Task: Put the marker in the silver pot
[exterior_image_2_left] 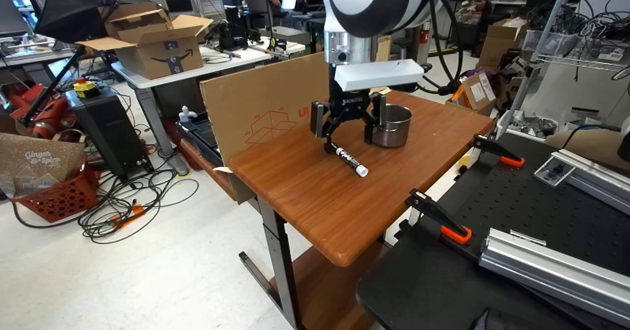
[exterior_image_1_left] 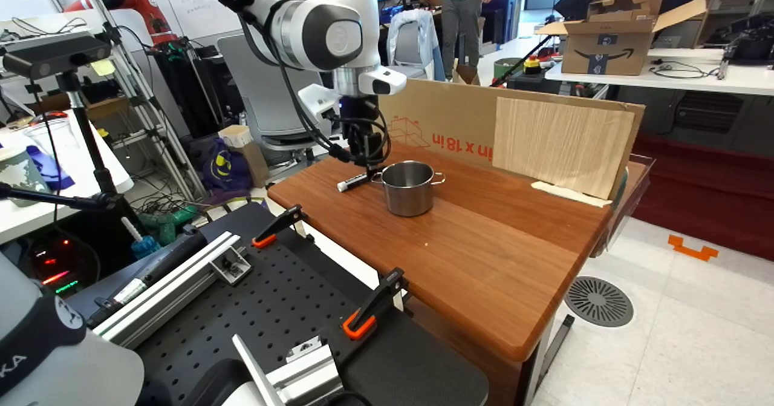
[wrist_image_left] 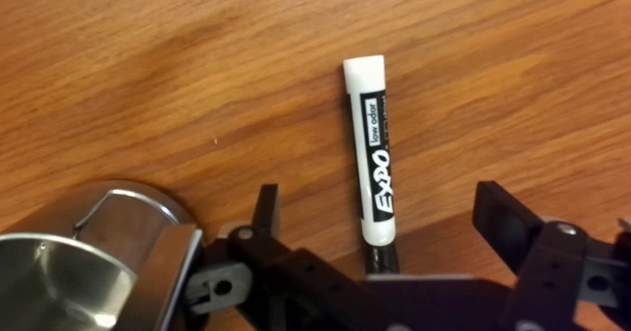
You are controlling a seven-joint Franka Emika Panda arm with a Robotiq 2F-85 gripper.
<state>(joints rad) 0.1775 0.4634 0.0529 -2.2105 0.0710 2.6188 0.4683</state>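
The marker, white with a black label and dark cap, lies flat on the wooden table. It shows in both exterior views. Its cap end is partly hidden by the gripper in the wrist view. The silver pot stands upright beside it with thin wire handles; it also shows in an exterior view and at the lower left of the wrist view. My gripper is open and low over the table, its fingers on either side of the marker, apart from it. One finger is close beside the pot.
A cardboard panel stands along the table's far edge. A light wooden board leans on it. Orange-tipped clamps sit on the black perforated base near the table's edge.
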